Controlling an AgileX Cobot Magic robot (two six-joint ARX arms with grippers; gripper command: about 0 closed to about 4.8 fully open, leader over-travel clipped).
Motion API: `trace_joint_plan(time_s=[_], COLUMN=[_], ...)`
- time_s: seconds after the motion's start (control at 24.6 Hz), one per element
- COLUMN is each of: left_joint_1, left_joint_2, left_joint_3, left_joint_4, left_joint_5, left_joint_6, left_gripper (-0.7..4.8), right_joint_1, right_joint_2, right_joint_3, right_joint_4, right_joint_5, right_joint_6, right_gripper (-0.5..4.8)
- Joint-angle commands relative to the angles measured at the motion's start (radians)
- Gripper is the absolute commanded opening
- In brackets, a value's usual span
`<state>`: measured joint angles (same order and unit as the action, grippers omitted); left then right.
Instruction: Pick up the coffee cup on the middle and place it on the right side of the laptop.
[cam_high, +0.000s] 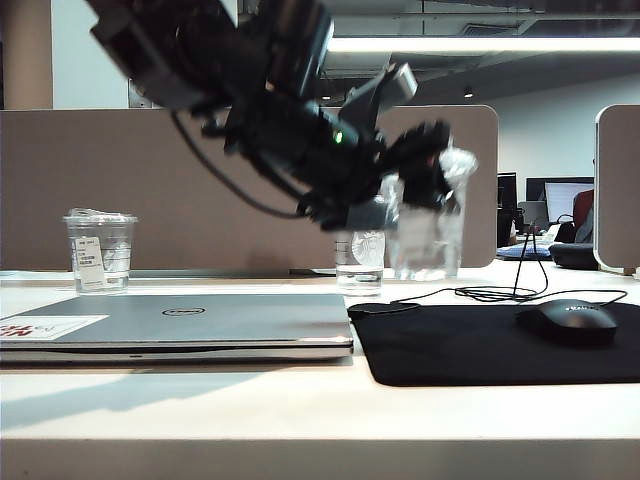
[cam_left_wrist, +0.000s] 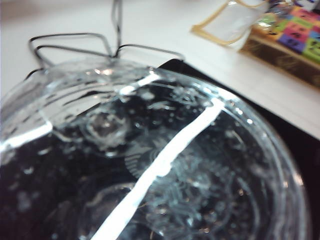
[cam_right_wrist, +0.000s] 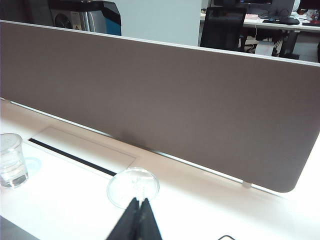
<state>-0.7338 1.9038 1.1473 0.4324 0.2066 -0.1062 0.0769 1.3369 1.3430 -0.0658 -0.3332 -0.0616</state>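
Containers
1. Coffee cup (cam_high: 430, 245) (cam_left_wrist: 160, 165): clear plastic with a crumpled, lumpy lid. We list it right of the laptop (cam_high: 190, 322), over the back of the black mouse pad (cam_high: 480, 345), clasped near its top by the left gripper (cam_high: 428, 180), which reaches across from the left. The left wrist view is filled by the lid, beaded with droplets and crossed by a bright reflected stripe. We cannot tell its contents, or whether its base touches the surface.
2. Taller clear cup (cam_high: 360, 262): standing just left of item 1, behind the laptop's right end, with clear liquid in its lower part.
3. Short labelled cup (cam_high: 100, 252): behind the laptop's left end, with a lumpy lid. Contents unclear.
4. The right wrist view shows a round clear lid lying flat on the desk. We cannot tell which item it belongs to.

Grippers
Right gripper (cam_right_wrist: 141, 212): fingers pressed together with nothing between, hanging above the desk before the partition (cam_right_wrist: 160, 100).

Other
Mouse (cam_high: 568, 322) on the pad's right.
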Motion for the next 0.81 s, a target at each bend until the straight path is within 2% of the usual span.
trace_joint_plan(time_s=[0.04,0.61,0.69,0.73,0.81], left_joint_1=[-0.003,-0.011,-0.011,-0.011,-0.012], left_joint_2=[0.023,0.096,0.104,0.105,0.105], left_joint_3=[-0.011,-0.011,-0.011,-0.011,-0.011], left_joint_4=[0.051,0.051,0.038,0.025,-0.007], left_joint_5=[-0.008,-0.031,-0.031,-0.031,-0.031], left_joint_6=[-0.007,-0.006,-0.006,-0.007,-0.007], left_gripper=[3.35,3.38,3.57,3.85,4.79], right_joint_1=[0.002,0.002,0.002,0.002,0.002], right_joint_2=[-0.007,-0.007,-0.007,-0.007,-0.007], right_joint_3=[0.004,-0.007,-0.007,-0.007,-0.007], right_joint_4=[-0.008,-0.02,-0.02,-0.02,-0.02], right_joint_5=[0.001,0.002,0.002,0.002,0.002], right_joint_6=[-0.004,-0.004,-0.004,-0.004,-0.004], right_gripper=[-0.06,-0.06,-0.06,-0.06,-0.06])
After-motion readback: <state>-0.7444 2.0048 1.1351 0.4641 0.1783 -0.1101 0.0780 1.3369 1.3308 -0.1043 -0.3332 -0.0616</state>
